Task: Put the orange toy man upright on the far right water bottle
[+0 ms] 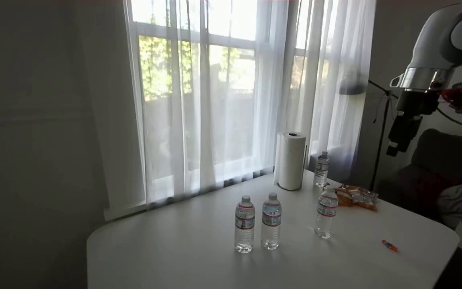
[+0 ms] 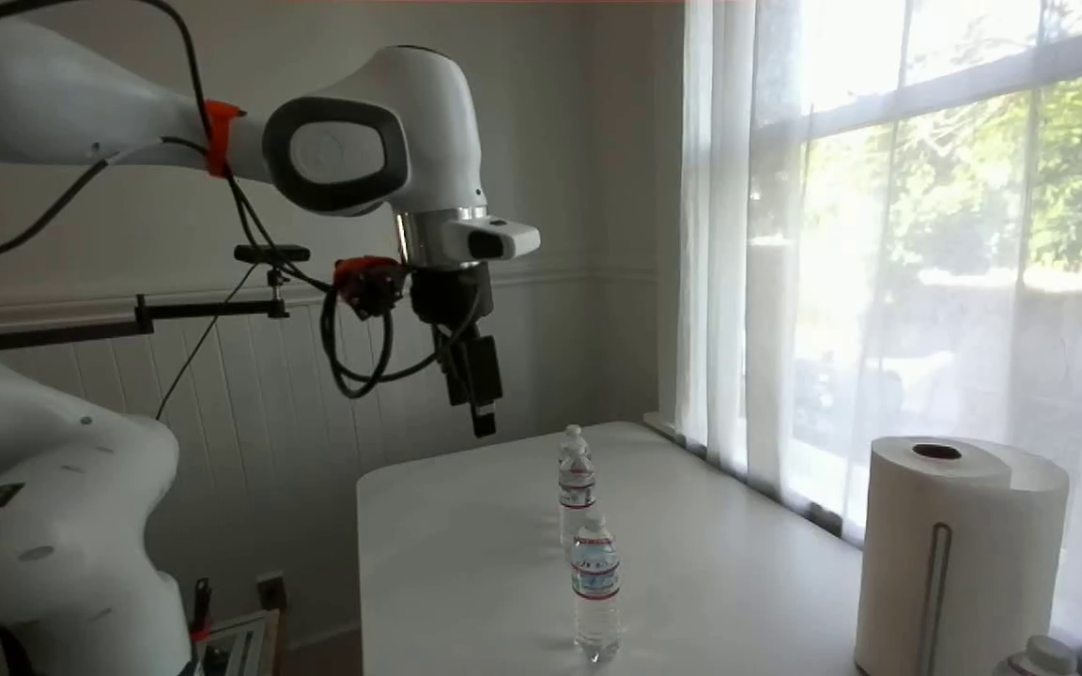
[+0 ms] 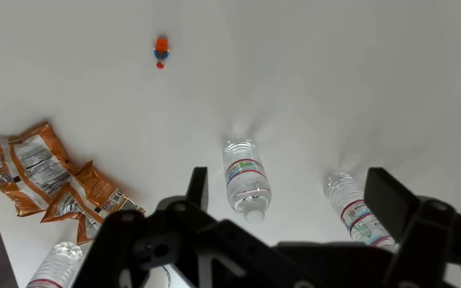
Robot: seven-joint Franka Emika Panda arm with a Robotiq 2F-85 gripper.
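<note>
On bench (image 1: 167, 253), orange-legged toy minifigure (image 3: 161, 53) lay flat, well apart from water bottles (image 3: 248, 182). End effector (image 3: 286, 188) hung above, jaws spread. Step presumably pickup; next move called for alignment over minifigure, then descent.

Ridged plastic bottles (image 3: 247, 182), glossy packets (image 3: 36, 170)

In an exterior view, the white arm (image 2: 90, 113) is orange-banded — the black claw (image 2: 481, 418) flanked by cables (image 2: 374, 378) at nine o'clock.
</note>
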